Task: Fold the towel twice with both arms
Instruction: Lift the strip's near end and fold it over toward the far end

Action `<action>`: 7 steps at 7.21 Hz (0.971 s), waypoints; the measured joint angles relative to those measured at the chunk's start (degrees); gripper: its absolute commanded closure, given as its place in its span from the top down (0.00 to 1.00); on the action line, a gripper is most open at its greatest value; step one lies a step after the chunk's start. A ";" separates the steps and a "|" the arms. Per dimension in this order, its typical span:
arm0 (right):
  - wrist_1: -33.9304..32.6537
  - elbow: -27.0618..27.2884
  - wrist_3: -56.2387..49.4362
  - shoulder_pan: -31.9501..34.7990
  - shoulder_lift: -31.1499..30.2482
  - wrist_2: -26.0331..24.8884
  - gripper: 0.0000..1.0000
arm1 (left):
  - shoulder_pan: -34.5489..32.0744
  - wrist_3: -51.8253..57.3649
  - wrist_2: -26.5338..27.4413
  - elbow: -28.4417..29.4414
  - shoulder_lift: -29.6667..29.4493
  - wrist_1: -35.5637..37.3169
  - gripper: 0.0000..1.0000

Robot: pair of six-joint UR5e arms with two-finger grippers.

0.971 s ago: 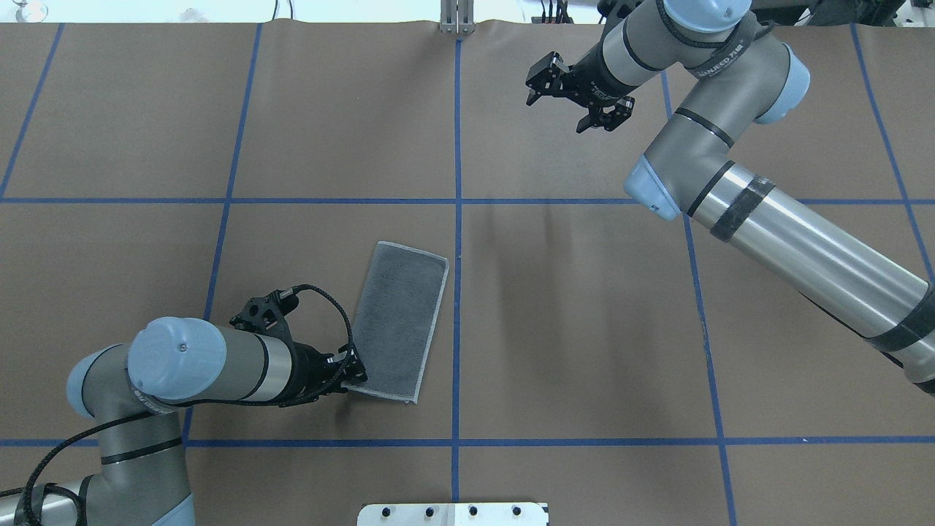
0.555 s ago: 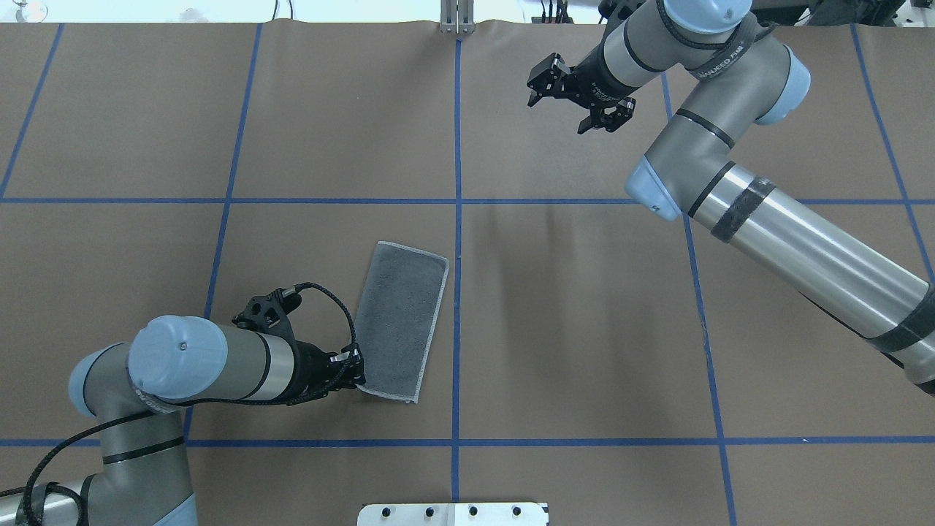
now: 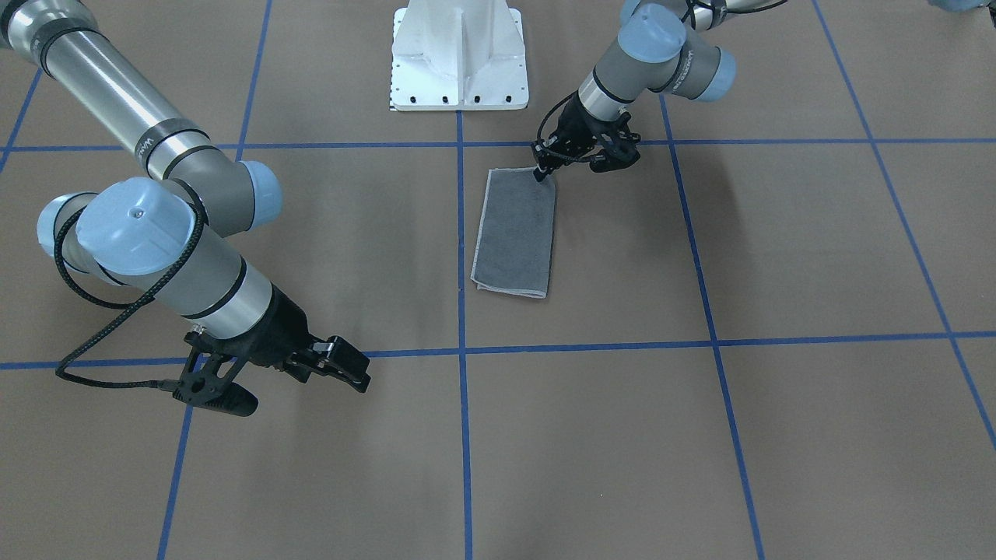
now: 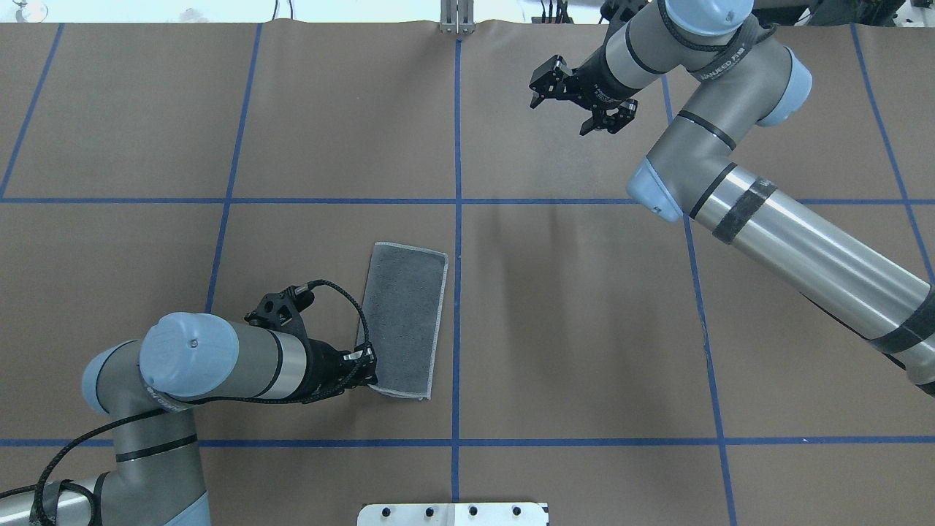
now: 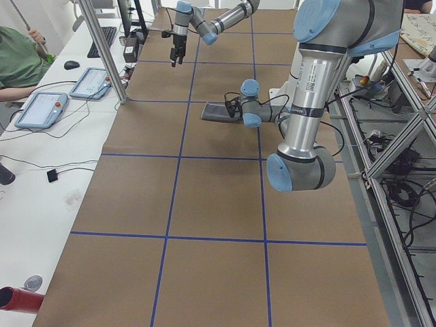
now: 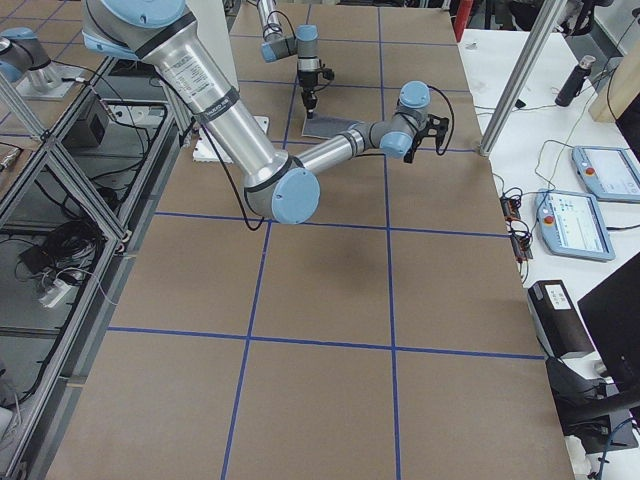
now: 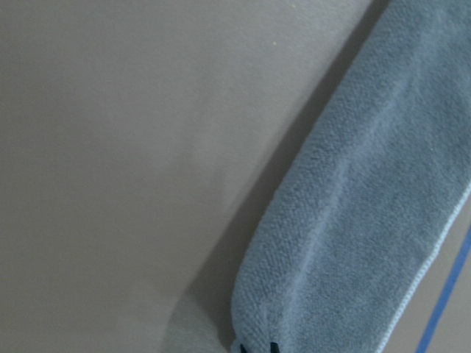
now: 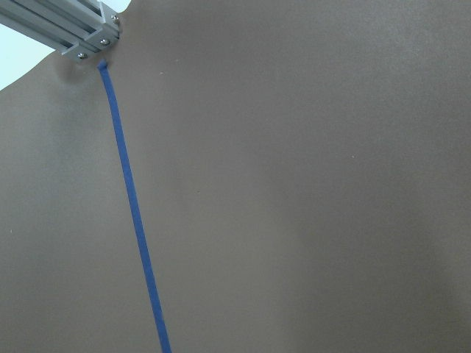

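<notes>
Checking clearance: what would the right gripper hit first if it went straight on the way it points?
Likely the brown table cover beside the blue tape line; the right gripper hovers open.

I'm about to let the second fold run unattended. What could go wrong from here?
The left end effector pinches only one corner of the towel, so lifting may twist or drag the strip instead of folding it squarely. The right end effector hangs open far across the table; the other corner is unheld and could lag, skewing the fold.
</notes>
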 measured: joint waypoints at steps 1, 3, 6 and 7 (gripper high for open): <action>0.00 0.00 -0.08 0.00 -0.03 -0.01 1.00 | -0.03 0.03 -0.08 0.30 -1.01 0.03 0.00; 0.00 0.00 -0.16 -0.10 -0.18 -0.16 1.00 | -1.27 0.15 -0.22 1.22 -3.44 0.09 0.00; 0.10 0.00 -0.16 -0.30 -0.37 -0.28 1.00 | -5.46 0.22 -0.60 4.85 -8.33 -0.04 0.00; 0.14 0.00 -0.15 -0.36 -0.41 -0.31 1.00 | -7.05 0.18 -1.02 6.74 -9.87 -0.08 0.00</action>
